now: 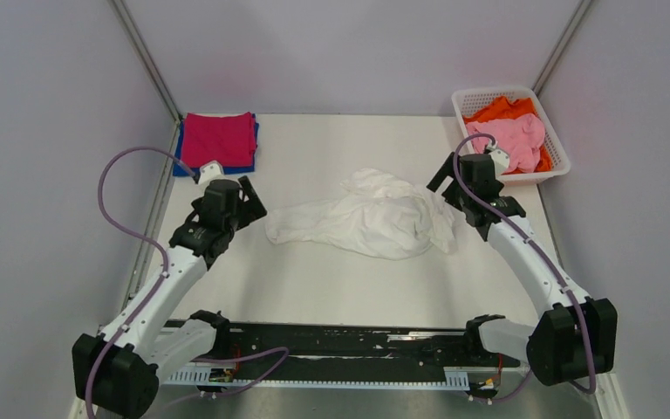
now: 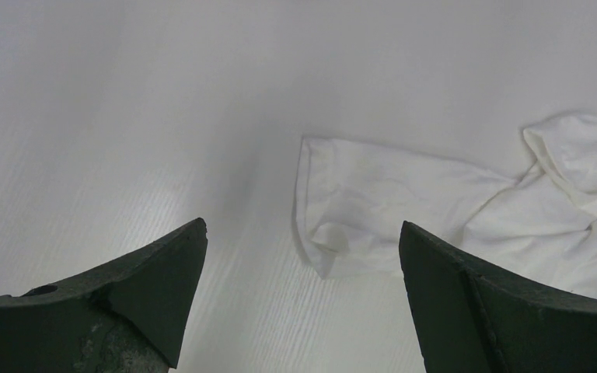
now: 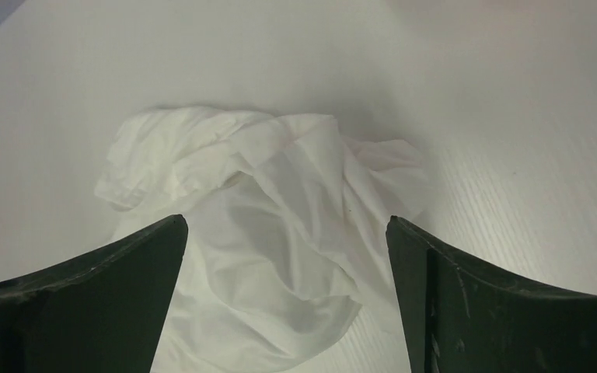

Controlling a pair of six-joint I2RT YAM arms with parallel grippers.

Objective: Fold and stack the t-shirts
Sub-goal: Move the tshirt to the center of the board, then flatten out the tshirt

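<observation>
Both sets of fingers spread wide, empty: left gripper (image 1: 249, 197) hangs at 9 o'clock of the crumpled white t-shirt (image 1: 375, 218), right gripper (image 1: 442, 180) at its 3 o'clock, apparently clear of cloth. Shirt lies unfolded mid-bench; farther out at 11 o'clock, magenta t-shirt (image 1: 219, 138) sits folded on blue t-shirt (image 1: 180, 167), while pink t-shirt (image 1: 520, 136) and orange t-shirt (image 1: 500, 110) wait in the basket (image 1: 487, 92) at 1 o'clock, so I judge two done, three left. Bench (image 1: 331, 284) white, matte, finely ribbed; plain grey walls behind and to both sides.

White lattice basket (image 1: 494, 91), far-R corner of table (image 1: 331, 271)
</observation>
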